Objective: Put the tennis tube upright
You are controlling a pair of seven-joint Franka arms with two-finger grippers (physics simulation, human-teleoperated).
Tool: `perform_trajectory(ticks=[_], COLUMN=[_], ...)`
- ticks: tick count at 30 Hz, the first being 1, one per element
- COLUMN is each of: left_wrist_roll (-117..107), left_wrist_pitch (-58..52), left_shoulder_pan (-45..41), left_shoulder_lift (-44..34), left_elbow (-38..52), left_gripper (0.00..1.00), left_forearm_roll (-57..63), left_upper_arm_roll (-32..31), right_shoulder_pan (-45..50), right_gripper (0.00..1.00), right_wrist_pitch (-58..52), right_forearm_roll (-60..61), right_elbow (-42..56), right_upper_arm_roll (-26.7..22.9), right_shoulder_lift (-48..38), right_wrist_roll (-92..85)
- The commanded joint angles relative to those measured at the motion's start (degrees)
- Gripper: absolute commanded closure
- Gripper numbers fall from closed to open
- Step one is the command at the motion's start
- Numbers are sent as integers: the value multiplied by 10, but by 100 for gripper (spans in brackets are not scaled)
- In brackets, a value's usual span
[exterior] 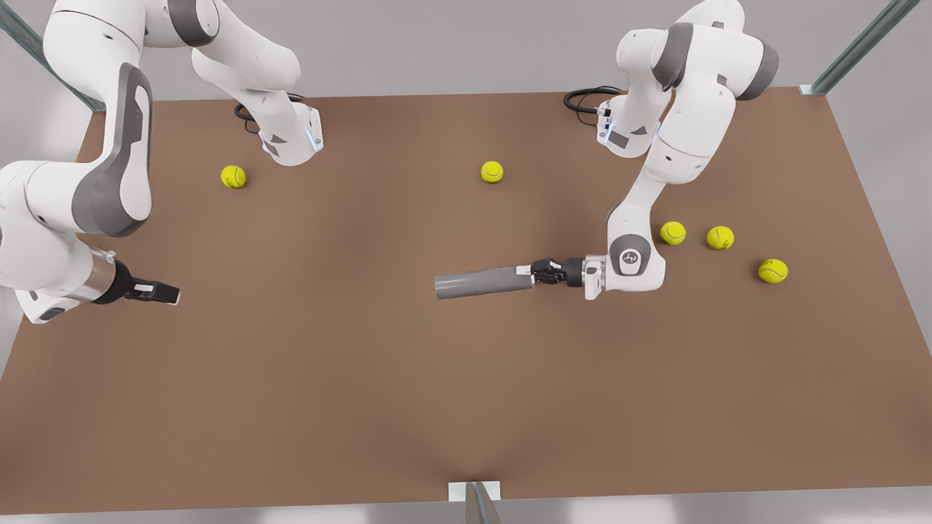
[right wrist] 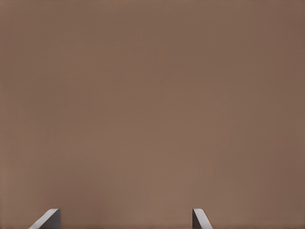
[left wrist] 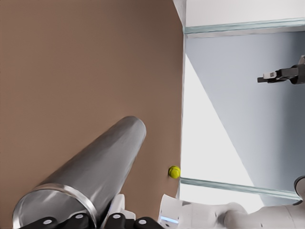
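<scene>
Grip on the rim end is what we see first: our left hand (exterior: 535, 272), on the front view's right, is clamped on the silvery-rimmed end of the plain matte grey cylindrical tennis tube (exterior: 482, 282). The tube lies roughly level near the middle of the flat brown counter (exterior: 328, 378), its far end free, so we judge that holding one end lets us swing it upright. Our right hand (exterior: 166, 293) waits well apart at the front view's left, fingers (right wrist: 47, 219) spread wide, holding nothing. Small yellow-green tennis balls (exterior: 673, 233) lie clear of the tube.
</scene>
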Motion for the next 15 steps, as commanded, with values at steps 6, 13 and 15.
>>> perform_trajectory(ticks=[6,13,15], left_wrist_roll=[0,-1,-1], left_wrist_pitch=[-1,-1,-1], left_shoulder_pan=[0,0,0], left_shoulder_lift=[-5,-18,-23], left_elbow=[-3,-12,-15], left_gripper=[78,78,78], left_forearm_roll=[0,0,0], left_upper_arm_roll=[0,0,0], right_shoulder_pan=[8,14,14], right_gripper=[0,0,0], right_wrist_pitch=[0,0,0], right_forearm_roll=[-2,-1,-2], right_elbow=[1,1,1], right_upper_arm_roll=[1,1,1], right_shoulder_lift=[-1,-1,-1], right_wrist_roll=[-1,-2,-2])
